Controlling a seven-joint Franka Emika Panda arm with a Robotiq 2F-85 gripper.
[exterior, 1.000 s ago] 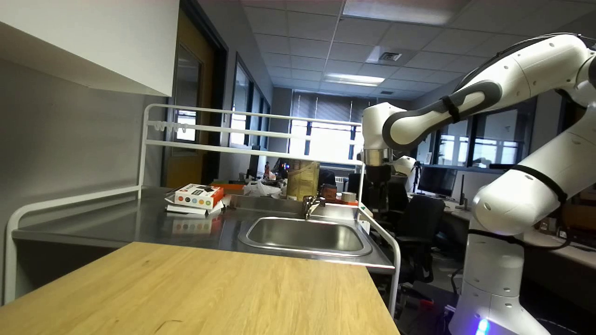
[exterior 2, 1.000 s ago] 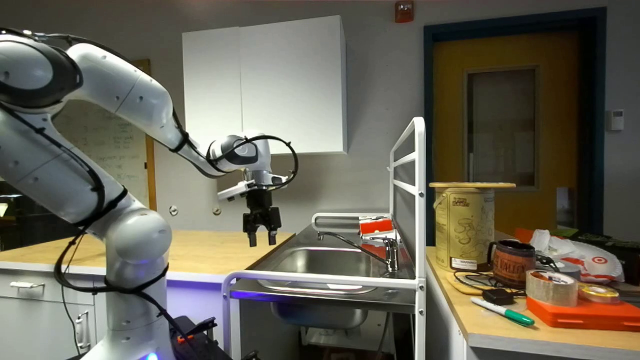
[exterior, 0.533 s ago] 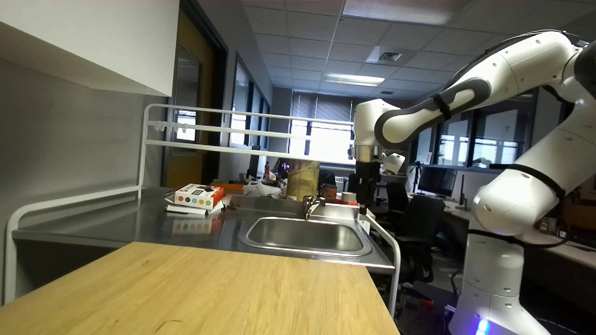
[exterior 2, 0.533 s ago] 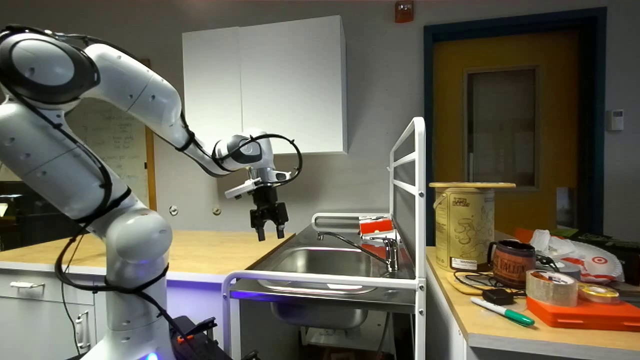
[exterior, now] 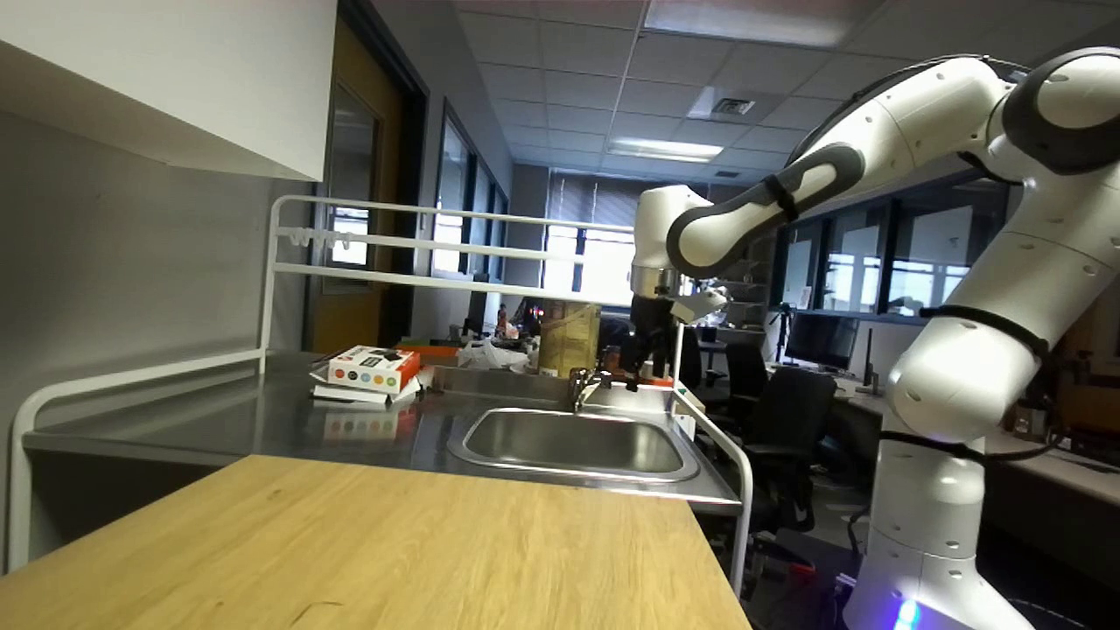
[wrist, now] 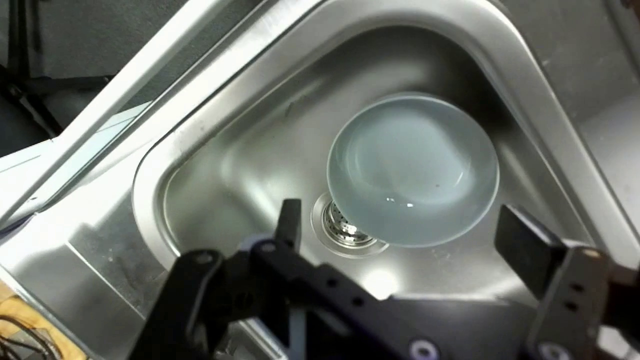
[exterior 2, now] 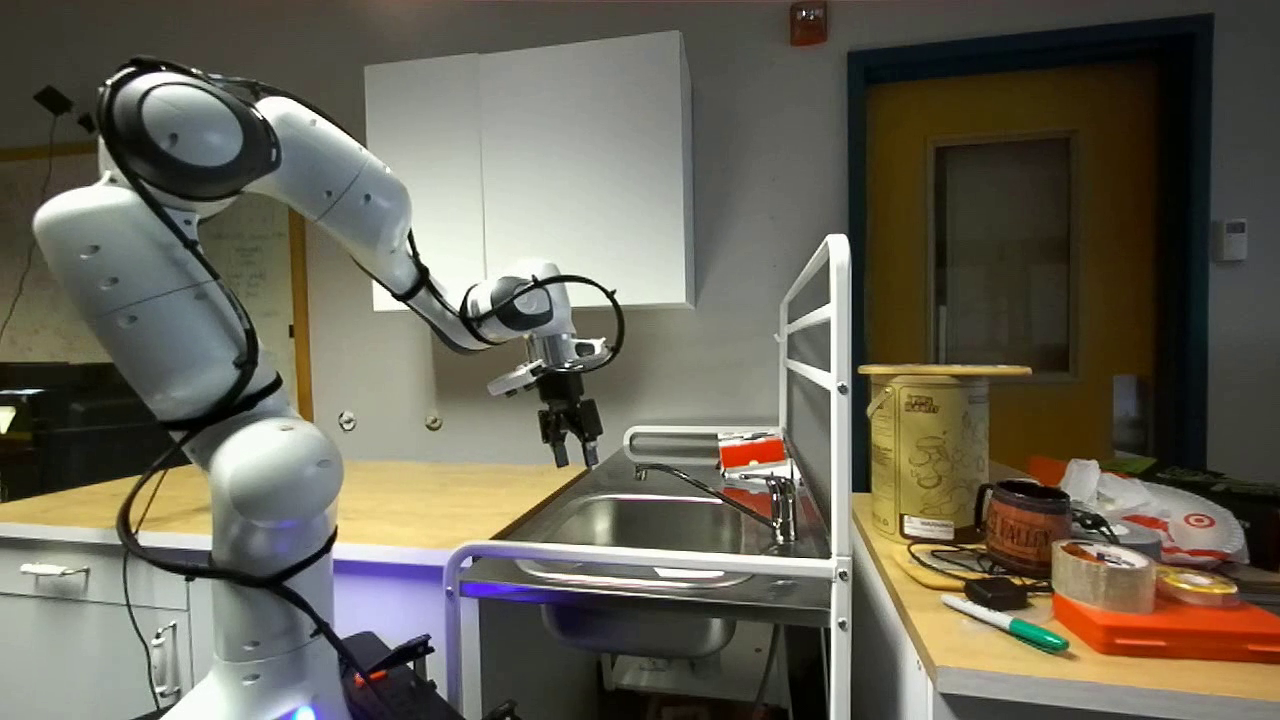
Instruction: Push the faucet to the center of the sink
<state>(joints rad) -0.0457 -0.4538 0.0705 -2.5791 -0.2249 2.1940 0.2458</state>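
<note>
Arm (exterior 2: 340, 185) stands beside steel sink (exterior: 569, 437). Faucet (exterior 2: 783, 512) on the sink's right edge in an exterior view, spout slanting up to the left. Pale bowl (wrist: 412, 170) in the sink; jaws in midair, spread wide, holding nothing, apart from the faucet; drain (wrist: 345, 232) partly hidden by the bowl in wrist view.

White, black-cabled arm (exterior 2: 340, 190); black jaws
</note>
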